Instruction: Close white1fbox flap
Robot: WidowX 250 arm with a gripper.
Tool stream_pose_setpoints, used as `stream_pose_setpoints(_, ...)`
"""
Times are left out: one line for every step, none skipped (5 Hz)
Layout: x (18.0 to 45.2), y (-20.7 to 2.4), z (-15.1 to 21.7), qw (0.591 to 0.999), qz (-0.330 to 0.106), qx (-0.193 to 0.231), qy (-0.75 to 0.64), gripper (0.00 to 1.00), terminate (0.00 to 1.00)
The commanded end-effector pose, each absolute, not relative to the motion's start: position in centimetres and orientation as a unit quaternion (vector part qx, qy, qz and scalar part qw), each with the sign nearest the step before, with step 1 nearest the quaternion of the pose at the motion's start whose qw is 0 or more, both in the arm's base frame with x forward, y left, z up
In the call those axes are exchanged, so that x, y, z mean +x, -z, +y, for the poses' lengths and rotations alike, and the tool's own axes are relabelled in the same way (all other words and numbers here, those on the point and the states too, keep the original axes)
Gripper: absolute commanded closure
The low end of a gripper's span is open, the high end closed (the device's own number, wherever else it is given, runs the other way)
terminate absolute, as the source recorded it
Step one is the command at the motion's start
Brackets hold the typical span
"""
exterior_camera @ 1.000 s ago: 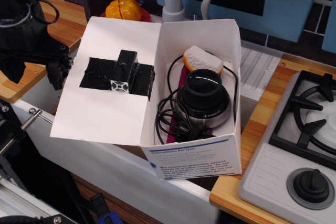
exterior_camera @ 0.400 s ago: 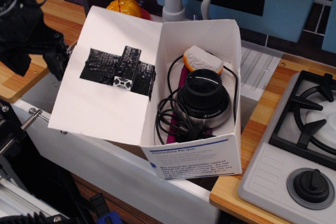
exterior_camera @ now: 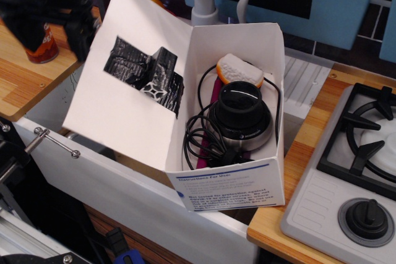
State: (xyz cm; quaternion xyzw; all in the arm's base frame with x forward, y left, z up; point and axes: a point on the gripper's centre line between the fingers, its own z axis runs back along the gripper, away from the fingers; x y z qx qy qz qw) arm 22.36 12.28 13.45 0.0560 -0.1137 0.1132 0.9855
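The box (exterior_camera: 232, 153) sits mid-desk, open, its long axis running front to back. The flap (exterior_camera: 127, 85) is hinged along the box's left wall and tilts up toward the desk's far-left corner. The hand (exterior_camera: 49, 10) (blurred) is just beside the flap's outer edge, so the flap lies to its right. Its opening cannot be told; no grasp is visible.

The flap (exterior_camera: 127, 85) has swung up from nearly flat to a steep tilt beside the white1fbox (exterior_camera: 232, 187). The blurred claw (exterior_camera: 74, 26) has risen along its outer edge, uncovering a red can (exterior_camera: 42, 44).
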Motion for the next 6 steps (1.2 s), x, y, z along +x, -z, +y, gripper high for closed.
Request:
stream_pose_setpoints(24.7,-17.2,10.2,0.984,-0.115,0.084,-0.108,0.0,0.0)
stream_pose_setpoints(26.2,-18.1,8.3,0.986,-0.101,0.072,-0.113,0.0,0.0)
stream_pose_setpoints(26.9,-17.7,5.7,0.983,-0.089,0.055,-0.149,0.0,0.0)
stream_pose_setpoints(27.9,-16.9,3.1,0.98,-0.084,0.018,-0.18,0.0,0.0)
stream_pose_setpoints(28.8,-15.4,0.7,0.972,-0.07,-0.015,-0.222,0.0,0.0)
stream_pose_setpoints(29.7,-13.8,-1.2,0.964,-0.057,-0.037,-0.258,0.0,0.0)
